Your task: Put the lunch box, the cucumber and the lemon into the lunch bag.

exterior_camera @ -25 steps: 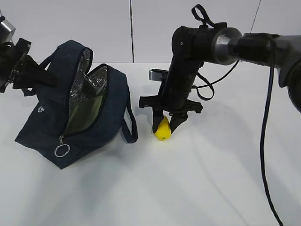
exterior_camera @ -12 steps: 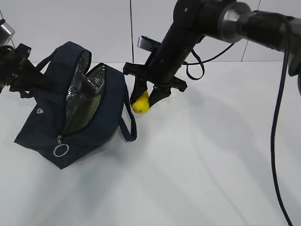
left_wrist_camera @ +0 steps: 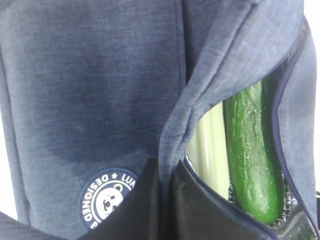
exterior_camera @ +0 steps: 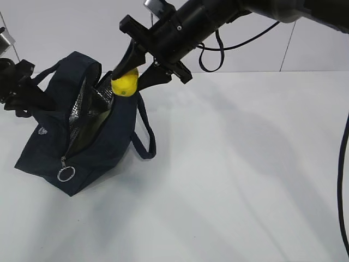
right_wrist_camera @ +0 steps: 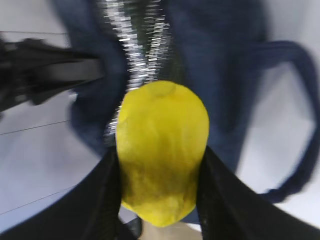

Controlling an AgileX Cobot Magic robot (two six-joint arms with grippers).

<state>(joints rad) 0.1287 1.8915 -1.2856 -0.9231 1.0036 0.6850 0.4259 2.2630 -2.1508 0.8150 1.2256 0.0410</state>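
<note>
Lemon held over the open lunch bag, ready to go in.

At the far left the left gripper [exterior_camera: 22,87] is clamped shut on the fabric of the navy lunch bag [exterior_camera: 49,147], pulling its mouth open; inside, the dark green cucumber [left_wrist_camera: 251,150] lies against the pale lid of the lunch box [left_wrist_camera: 209,145] (only a strip of it shows). Further right, the right gripper [exterior_camera: 133,73] squeezes the lemon [exterior_camera: 125,83], bright yellow and egg-shaped, just above the opening and its silver lining [right_wrist_camera: 135,35]. The risk, as I judge it: the fruit hangs near the right-hand rim, so if let go there it could glance off the edge or the handle loop [exterior_camera: 146,136] and roll out onto the table [exterior_camera: 245,180]. The soft bag could also sag shut if the left grip slips.
</note>
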